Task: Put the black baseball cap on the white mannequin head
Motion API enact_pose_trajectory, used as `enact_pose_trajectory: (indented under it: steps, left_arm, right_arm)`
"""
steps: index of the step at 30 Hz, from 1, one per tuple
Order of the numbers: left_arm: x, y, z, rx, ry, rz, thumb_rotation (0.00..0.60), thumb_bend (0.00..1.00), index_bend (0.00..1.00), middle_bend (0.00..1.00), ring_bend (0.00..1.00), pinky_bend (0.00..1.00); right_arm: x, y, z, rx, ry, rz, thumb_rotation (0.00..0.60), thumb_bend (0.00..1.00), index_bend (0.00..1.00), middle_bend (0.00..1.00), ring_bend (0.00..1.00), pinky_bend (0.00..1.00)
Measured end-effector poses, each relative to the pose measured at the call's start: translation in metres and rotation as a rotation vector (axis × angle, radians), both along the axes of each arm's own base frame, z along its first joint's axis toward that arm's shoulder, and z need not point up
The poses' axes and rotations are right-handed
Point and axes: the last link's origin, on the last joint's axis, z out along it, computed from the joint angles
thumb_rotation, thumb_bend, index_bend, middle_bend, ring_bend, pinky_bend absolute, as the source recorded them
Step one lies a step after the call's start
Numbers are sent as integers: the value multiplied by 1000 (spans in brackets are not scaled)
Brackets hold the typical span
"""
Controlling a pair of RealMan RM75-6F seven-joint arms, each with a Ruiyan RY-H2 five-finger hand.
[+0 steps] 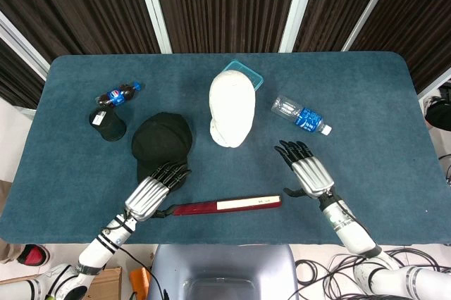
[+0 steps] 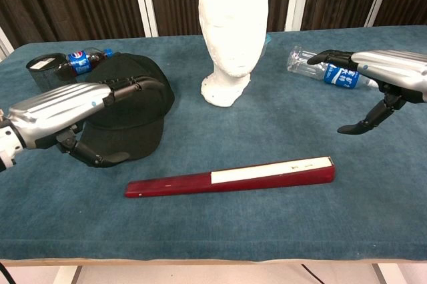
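Black baseball cap (image 1: 162, 139) lies on table at 9 o'clock of white mannequin head (image 1: 232, 110), brim toward robot. Left hand (image 1: 153, 189) over brim, fingers open, grip not confirmed. Right hand (image 1: 307, 168) hovers empty, fingers apart. Cap likely light, crown soft, brim stiff: pinch brim.

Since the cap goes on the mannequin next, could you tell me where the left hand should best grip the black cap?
Probably the brim: the black cap lies crown-up with its flat brim toward the robot, where the left hand is. Coming from the near side lets fingers go over and thumb under that thin edge; the rounded crown offers less purchase.
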Motion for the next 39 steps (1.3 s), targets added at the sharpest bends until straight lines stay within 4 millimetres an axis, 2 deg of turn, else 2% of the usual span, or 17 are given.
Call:
enact_pose_trajectory:
  steps: [7,11,17,21,27,34,39]
  left_arm:
    - [-5,-7,-1,27,35,-4,600,317,19,35,28,89]
    - [-18,-15,4,118,76,19,600,309,100,88,62,140]
    - [-50,-38,6,261,87,130,600,300,191,183,140,202]
    - [-63,-41,-7,299,112,155,600,294,239,229,184,234]
    - [-77,-38,-32,361,169,156,600,279,297,287,229,254]
    - [-83,-25,-54,451,232,110,600,278,345,335,264,257]
    - [-82,-15,-62,504,264,68,600,277,366,356,278,257]
  right_arm:
    - [-7,7,10,-22,7,-4,600,102,0,0,0,39]
    - [-22,22,28,-68,20,-4,600,101,0,0,0,36]
    - [-62,66,70,-168,56,-32,600,102,0,0,0,37]
    - [-82,96,95,-215,37,-65,600,102,0,0,0,41]
    - [-103,125,126,-289,-9,-116,600,102,0,0,0,41]
    - [-108,125,128,-248,12,-150,600,102,0,0,0,41]
    - [-109,123,125,-217,31,-174,600,102,0,0,0,41]
